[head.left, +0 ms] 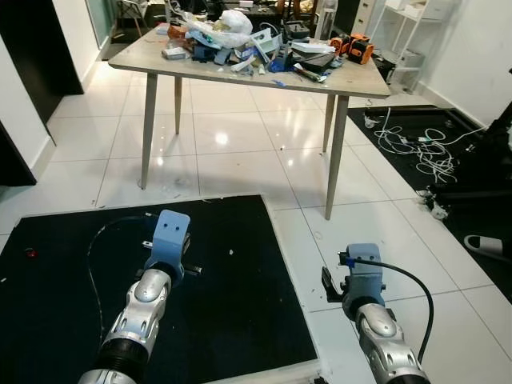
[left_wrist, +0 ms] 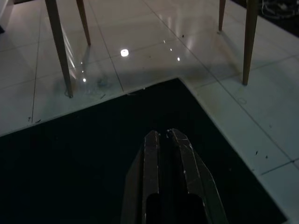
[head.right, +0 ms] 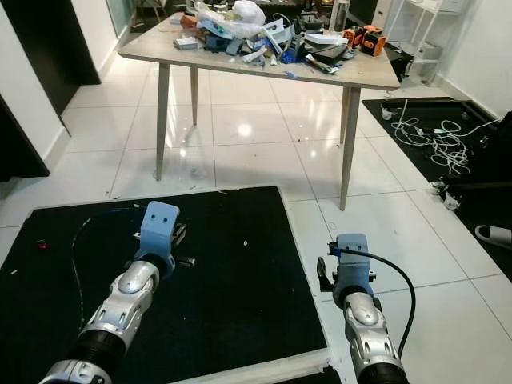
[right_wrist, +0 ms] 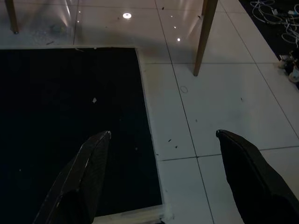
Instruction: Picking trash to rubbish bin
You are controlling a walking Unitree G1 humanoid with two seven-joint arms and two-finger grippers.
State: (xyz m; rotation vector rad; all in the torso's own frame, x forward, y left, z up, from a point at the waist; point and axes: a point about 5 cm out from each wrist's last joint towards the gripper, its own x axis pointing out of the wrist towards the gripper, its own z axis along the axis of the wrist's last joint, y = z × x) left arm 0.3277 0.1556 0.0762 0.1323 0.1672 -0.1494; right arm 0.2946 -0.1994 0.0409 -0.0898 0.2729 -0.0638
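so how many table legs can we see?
4, all under the wooden table: front-left, back-left, back-right, front-right. None seem hidden.

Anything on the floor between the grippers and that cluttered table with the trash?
Nothing visible blocks the way. Left gripper is shut, right gripper open, both low, the left over the black mat, the right over the white tiles beside it. Beyond the mat, bare white tiles run to the table bearing the trash pile. Cables lie off right.
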